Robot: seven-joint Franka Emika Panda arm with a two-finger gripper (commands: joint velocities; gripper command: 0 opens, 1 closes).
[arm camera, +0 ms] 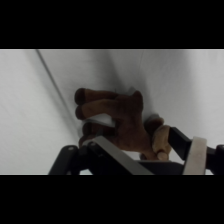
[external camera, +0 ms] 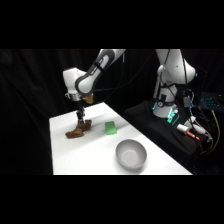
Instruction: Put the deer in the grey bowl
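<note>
The deer [external camera: 78, 130] is a small brown toy lying on the white table [external camera: 90, 160] near its far left part. My gripper [external camera: 80, 119] is still above it. In the wrist view the deer [arm camera: 117, 117] fills the middle, its legs pointing left. My gripper [arm camera: 147, 144] is open, and the toy still rests on the table. The grey bowl [external camera: 131, 154] stands empty near the table's front right, well away from the gripper.
A small green block [external camera: 110, 128] lies between the deer and the bowl. The arm's base [external camera: 167, 100] stands at the upper right on a black surface with cables and small items [external camera: 192, 131]. The table's far edge runs close behind the deer.
</note>
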